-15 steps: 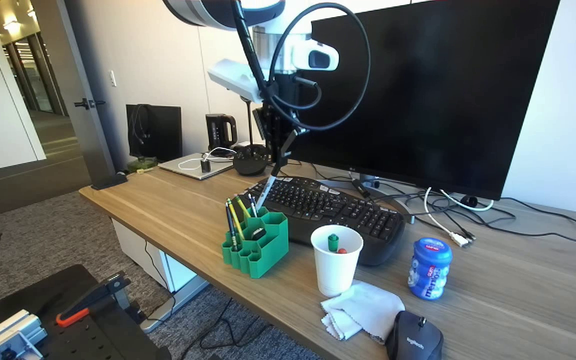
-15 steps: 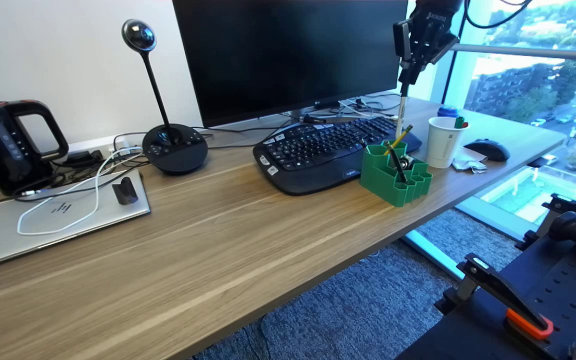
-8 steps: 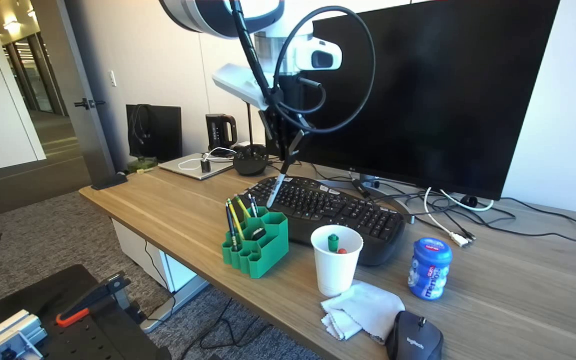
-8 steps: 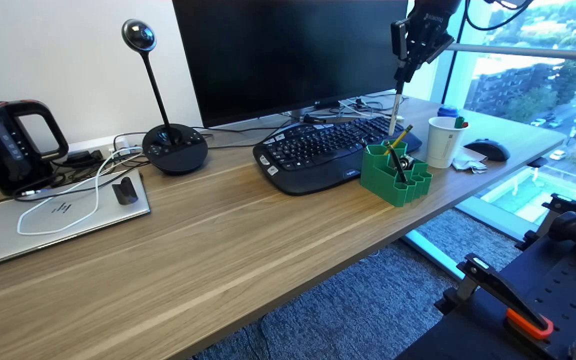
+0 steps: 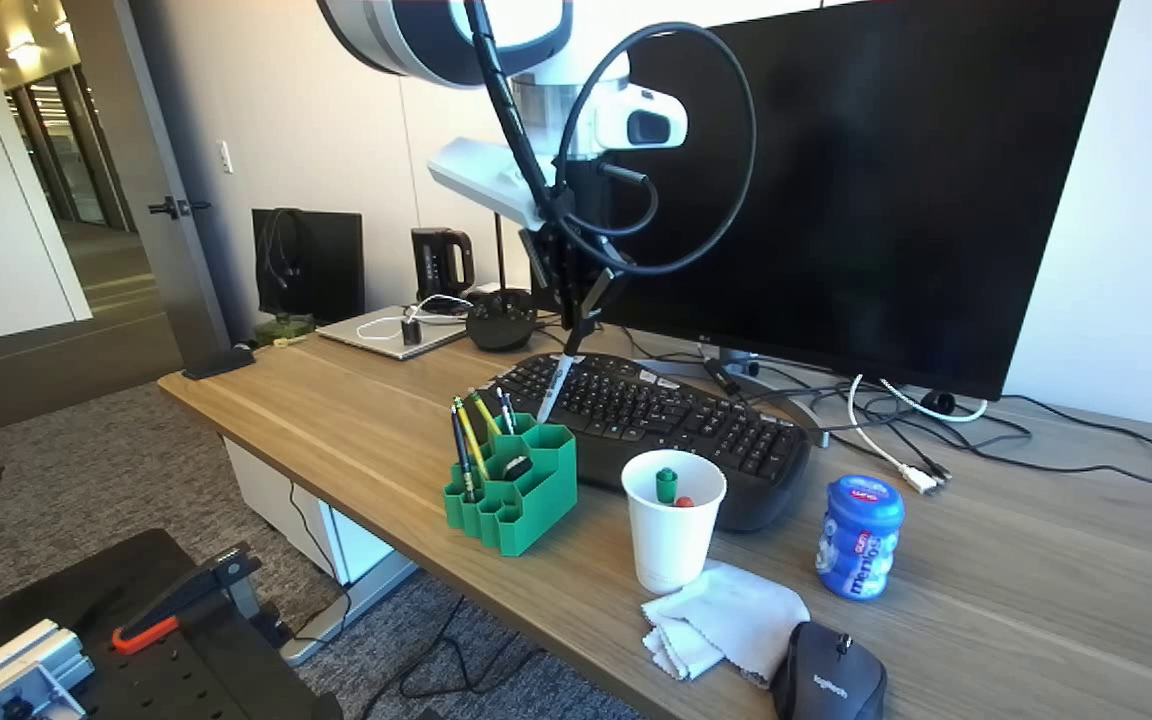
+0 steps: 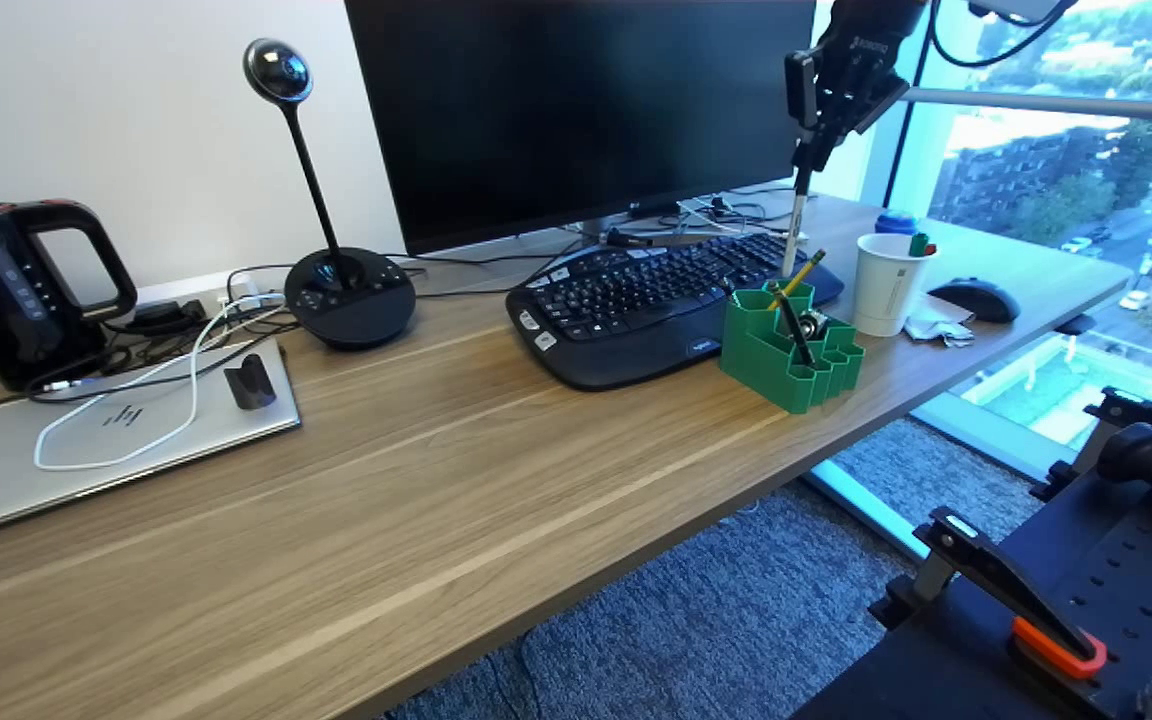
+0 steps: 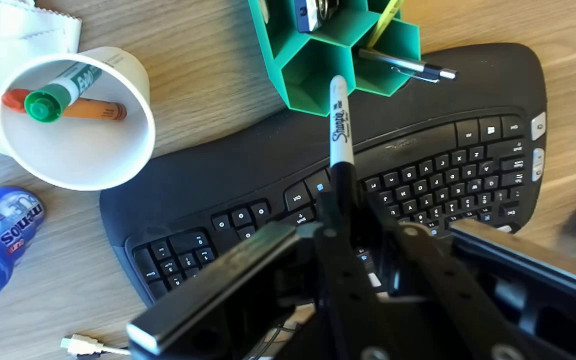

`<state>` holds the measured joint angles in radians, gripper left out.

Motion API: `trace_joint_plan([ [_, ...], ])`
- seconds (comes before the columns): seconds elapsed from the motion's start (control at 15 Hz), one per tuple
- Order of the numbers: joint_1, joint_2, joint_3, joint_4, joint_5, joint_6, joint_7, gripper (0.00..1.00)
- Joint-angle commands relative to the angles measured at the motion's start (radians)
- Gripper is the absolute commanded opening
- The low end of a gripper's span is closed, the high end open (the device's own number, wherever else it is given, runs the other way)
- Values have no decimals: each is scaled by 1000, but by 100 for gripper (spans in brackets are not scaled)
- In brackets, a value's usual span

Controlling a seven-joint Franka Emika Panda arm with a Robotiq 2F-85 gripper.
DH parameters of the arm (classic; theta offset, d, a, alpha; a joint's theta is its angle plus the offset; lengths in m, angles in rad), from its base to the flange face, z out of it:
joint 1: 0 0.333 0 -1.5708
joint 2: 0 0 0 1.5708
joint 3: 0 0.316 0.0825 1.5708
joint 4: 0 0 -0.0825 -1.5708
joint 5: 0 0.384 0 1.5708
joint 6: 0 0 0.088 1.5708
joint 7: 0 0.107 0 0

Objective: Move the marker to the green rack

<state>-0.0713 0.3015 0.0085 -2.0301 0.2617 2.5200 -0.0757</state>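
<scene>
Marker (image 7: 340, 122) is being pinched at its black end by the gripper (image 7: 352, 212), fingers nearly together, pale rounded end being pointed steeply down, slightly tilted, near the hexagonal-celled green plastic rack (image 5: 544, 508).

A wood-grain worktop (image 6: 336, 500) is running along a pale wall (image 5: 326, 110), where a white light switch (image 5: 225, 157) is sitting near an open grey door (image 5: 141, 150). Past it a corridor (image 5: 106, 270) is glowing under warm lights (image 5: 24, 50). Beneath the worktop, a white cabinet (image 5: 261, 490) and a pale leg (image 5: 361, 603) are showing above speckled carpet (image 5: 126, 450). In an exterior view a window (image 6: 1066, 150) crossed by a grey bar (image 6: 1056, 104) is letting in bluish daylight; trees (image 6: 1061, 200), buildings (image 6: 1001, 165) and a road (image 6: 1126, 245) are showing outside.
</scene>
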Motion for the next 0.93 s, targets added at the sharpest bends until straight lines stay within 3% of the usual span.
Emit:
trace_joint_plan([
  [0.0,4,7,-10,-10,-47,47,2,4],
  [0.4,8,29,-27,-17,-131,77,20,4],
  [0.87,7,34,-28,-20,-152,74,27,4],
])
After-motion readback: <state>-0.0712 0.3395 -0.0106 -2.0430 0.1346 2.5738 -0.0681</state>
